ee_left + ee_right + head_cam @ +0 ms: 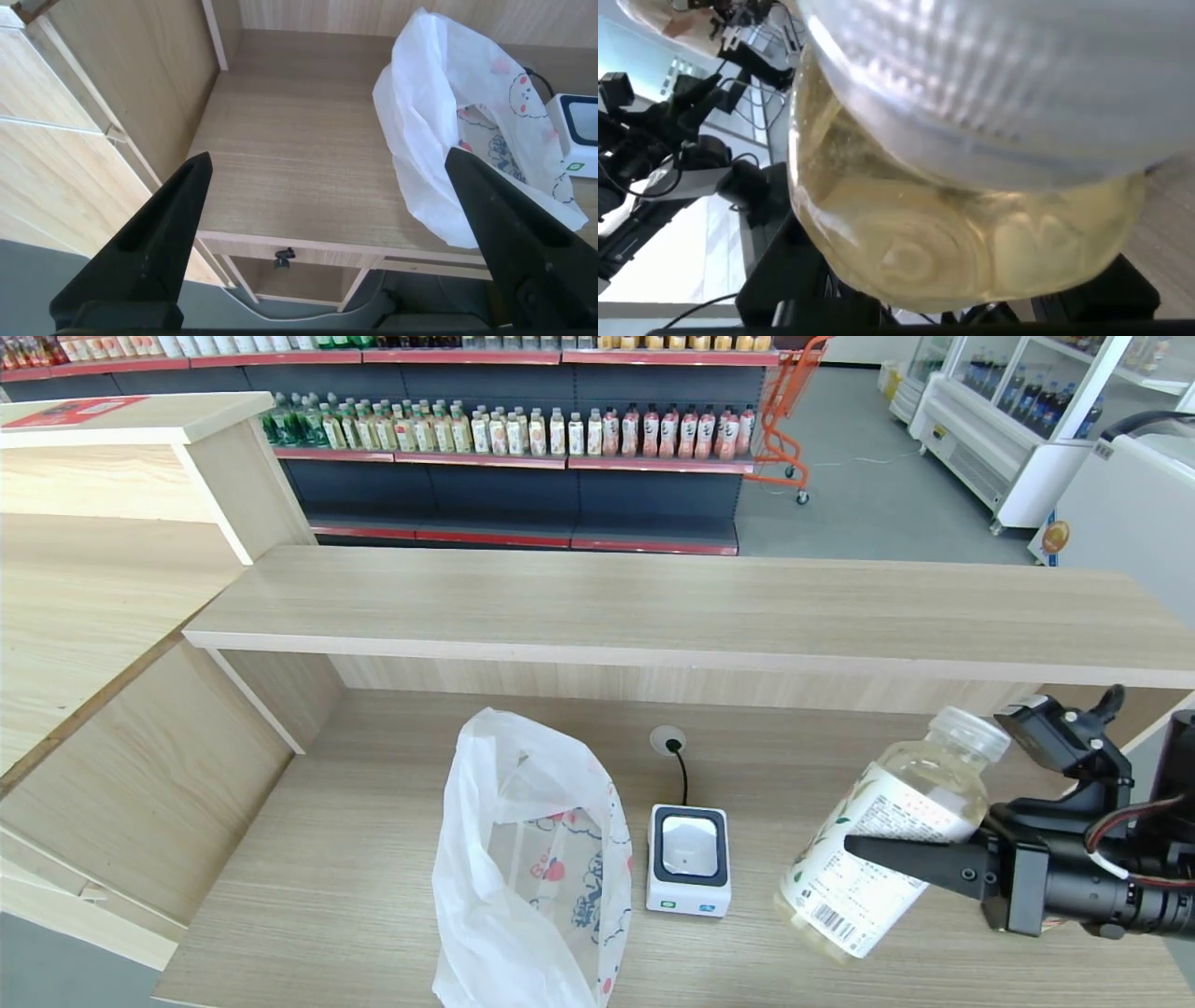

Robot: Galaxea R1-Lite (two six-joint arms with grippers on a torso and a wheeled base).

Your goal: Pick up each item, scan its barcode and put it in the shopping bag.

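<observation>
My right gripper is shut on a clear bottle of pale yellow drink with a clear cap and white label. It holds the bottle tilted above the counter's right side, to the right of the scanner, barcode low on the label. In the right wrist view the bottle shows from very close. The white barcode scanner sits on the counter, its cable running back to a hole. A white plastic shopping bag stands open to the scanner's left. My left gripper is open off the counter's front left edge, near the bag.
The wooden checkout counter has a raised ledge at the back and a side wall on the left. Beyond it are shelves of bottled drinks, an orange cart and freezers on the right.
</observation>
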